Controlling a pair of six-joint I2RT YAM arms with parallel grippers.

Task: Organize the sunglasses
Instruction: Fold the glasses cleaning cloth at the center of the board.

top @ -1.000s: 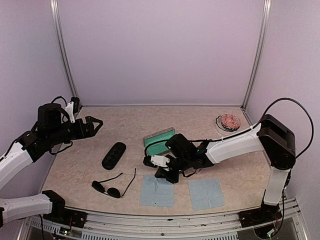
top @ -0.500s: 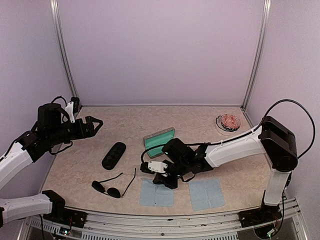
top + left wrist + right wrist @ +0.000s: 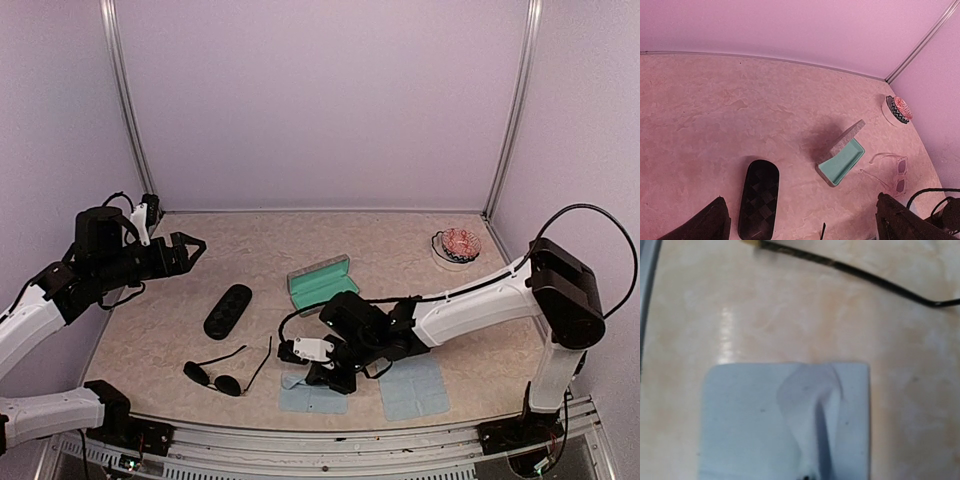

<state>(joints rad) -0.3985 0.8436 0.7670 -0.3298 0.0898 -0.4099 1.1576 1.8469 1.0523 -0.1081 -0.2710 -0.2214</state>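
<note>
Sunglasses: 2 pairs, both lying on the table and well apart from each other.
Table (image 3: pixel 250 240): pale marbled top that carries everything listed below.
Right gripper (image 3: pixel 322 378): low over the front middle of the table, jaws together, pinching a raised fold of the left cloth.
Left gripper (image 3: pixel 190 252): held above the table's left side, jaws wide apart with nothing between them. Its fingers (image 3: pixel 715 222) fill the bottom corners of the left wrist view.
Grey case (image 3: pixel 318 282): open with the teal lining showing, mid-table, just behind the right gripper.
Left cloth (image 3: pixel 750 420): pale blue, near the front edge, flat except for 1 ridge that runs up to the right gripper's tips.
Right cloth (image 3: pixel 412 388): pale blue and flat, beside the left cloth on its right.
Dark pair (image 3: pixel 222 378): front left of the table, arms unfolded and pointing toward the back. 1 wire arm (image 3: pixel 850 271) lies on bare table near the left cloth's edge, not touching it.
Black case (image 3: pixel 228 311): oval and shut, behind the dark pair and apart from it.
Clear pair (image 3: pixel 892 170): pinkish frame, on the table near the grey case's right side, not touching it. The top view does not show it clearly.
Dish (image 3: pixel 457 245): small and round, in the back right corner, with a red-patterned top.
</note>
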